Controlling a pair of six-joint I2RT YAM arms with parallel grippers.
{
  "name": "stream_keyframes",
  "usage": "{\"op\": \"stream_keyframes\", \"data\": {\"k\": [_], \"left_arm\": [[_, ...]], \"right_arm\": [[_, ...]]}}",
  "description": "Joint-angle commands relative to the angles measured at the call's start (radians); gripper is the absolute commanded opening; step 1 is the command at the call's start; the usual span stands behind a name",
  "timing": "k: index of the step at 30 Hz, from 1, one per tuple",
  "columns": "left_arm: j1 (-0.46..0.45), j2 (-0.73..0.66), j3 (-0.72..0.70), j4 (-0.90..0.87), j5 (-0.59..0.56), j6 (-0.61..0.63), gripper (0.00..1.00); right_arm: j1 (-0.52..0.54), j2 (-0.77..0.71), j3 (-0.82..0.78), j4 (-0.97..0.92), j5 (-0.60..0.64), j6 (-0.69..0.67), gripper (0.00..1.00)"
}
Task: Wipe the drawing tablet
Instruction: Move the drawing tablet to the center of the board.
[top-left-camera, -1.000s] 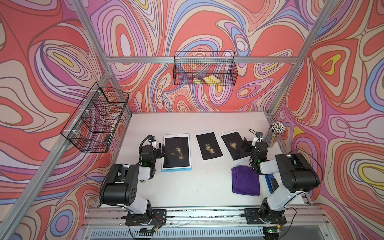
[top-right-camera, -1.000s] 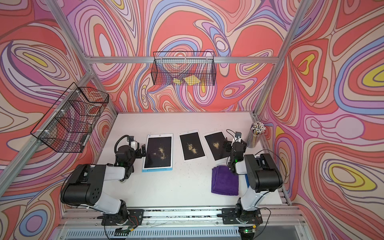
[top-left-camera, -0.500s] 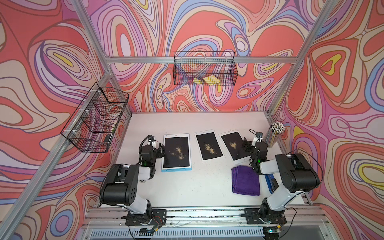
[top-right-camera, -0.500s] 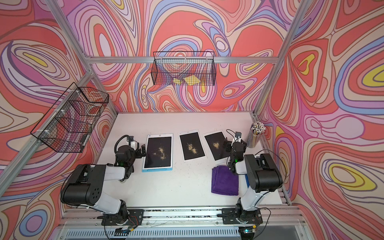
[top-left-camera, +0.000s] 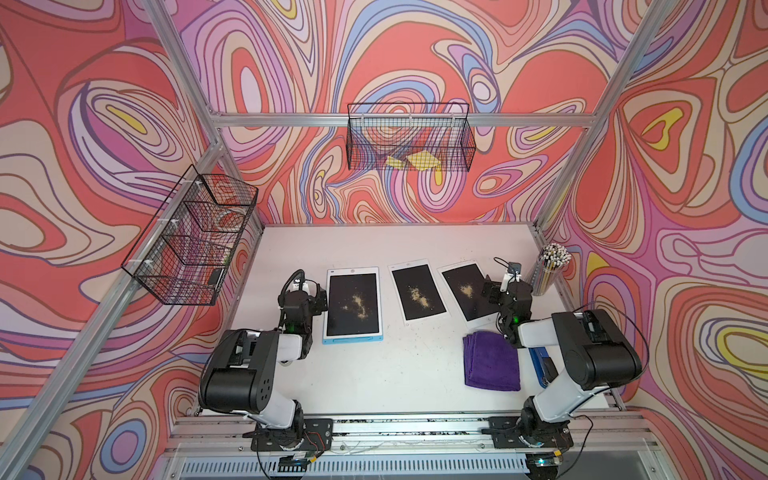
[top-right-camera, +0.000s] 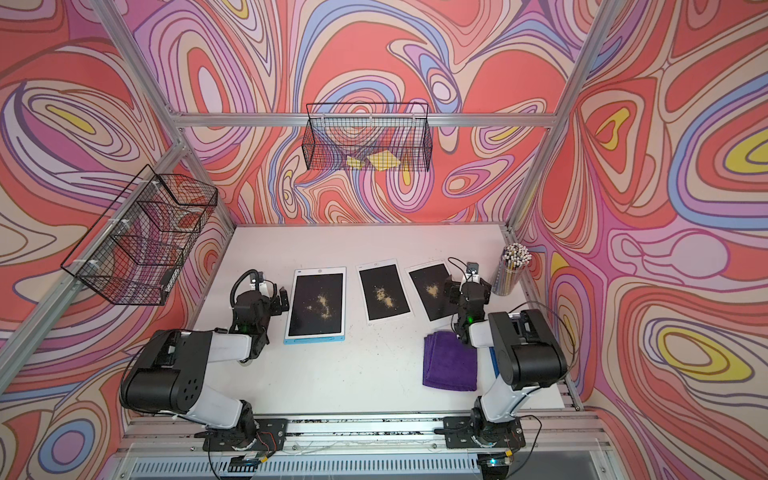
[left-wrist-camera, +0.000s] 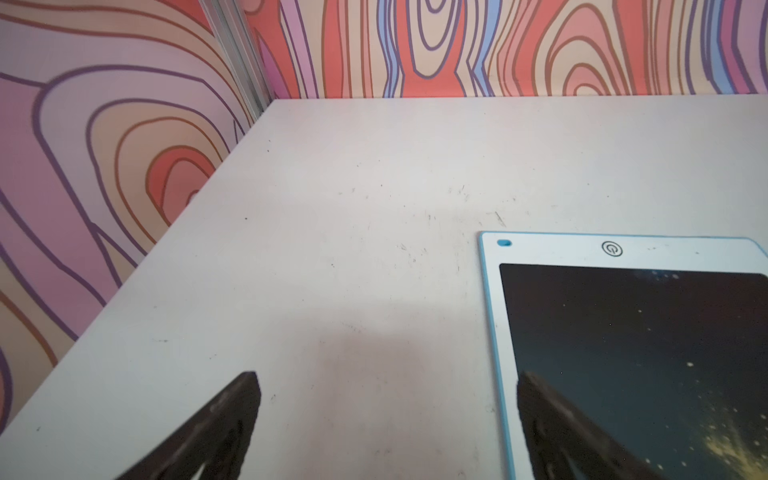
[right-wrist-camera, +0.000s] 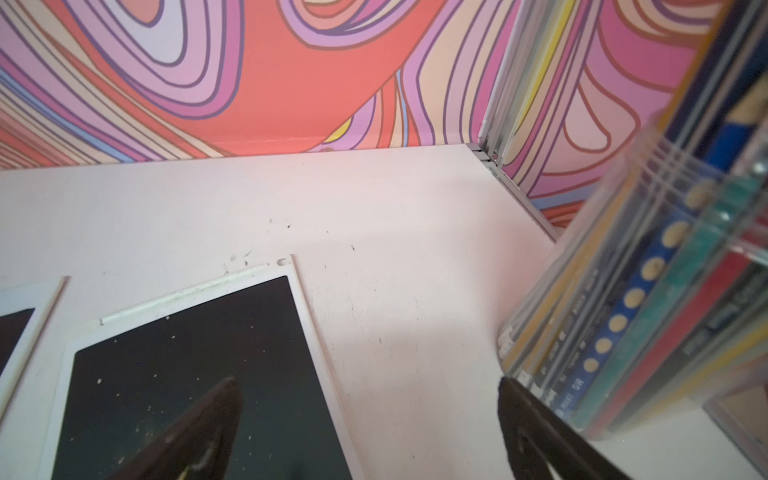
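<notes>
- Table (top-left-camera: 374, 243): white and walled on three sides. A strip along the back wall is bare, and an open strip runs along the front rail.
- Drawing tablets: three in a row mid-table, apart from one another, each dark screen dusted with yellowish crumbs.
  - Blue-framed tablet (top-left-camera: 353, 305): leftmost.
  - Middle white tablet (top-left-camera: 417, 293).
  - Right white tablet (top-left-camera: 467, 293): angled.
- Purple cloth (top-left-camera: 492, 359): folded, lying in front of the right white tablet.
- Pencil jar (top-left-camera: 550, 270): stands at the table's right edge.
- Left gripper (left-wrist-camera: 386, 415): jaws spread wide and empty. One finger is over the blue-framed tablet's edge, the other over bare table.
- Right gripper (right-wrist-camera: 370, 415): jaws spread wide and empty. One finger is over the right white tablet's screen, the other beside the pencil jar.
</notes>
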Motion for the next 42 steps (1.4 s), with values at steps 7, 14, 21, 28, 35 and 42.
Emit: {"op": "stream_keyframes", "data": {"k": [7,14,21,28,35,42], "left_arm": [[-0.029,-0.016,-0.039,0.092,-0.090,0.023,0.99],[-0.029,-0.040,-0.036,0.076,-0.092,0.030,0.99],[-0.084,-0.282,0.089,-0.272,-0.142,-0.005,0.99],[-0.090,-0.354,0.311,-0.751,-0.177,-0.313,0.99],[-0.087,-0.248,0.396,-0.957,0.049,-0.585,0.99],[-0.023,-0.241,0.369,-1.016,0.108,-0.688,0.99]], "right_arm": [[0.170,0.002,0.696,-1.017,0.064,0.216,0.99],[0.260,0.123,0.895,-1.127,-0.238,0.276,0.98],[0.327,0.274,0.984,-1.125,-0.464,0.366,0.99],[0.475,0.381,1.068,-1.161,-0.339,0.376,0.98],[0.569,0.450,1.097,-1.174,-0.414,0.457,0.94],[0.575,0.487,1.067,-1.144,-0.539,0.550,0.82]]}}
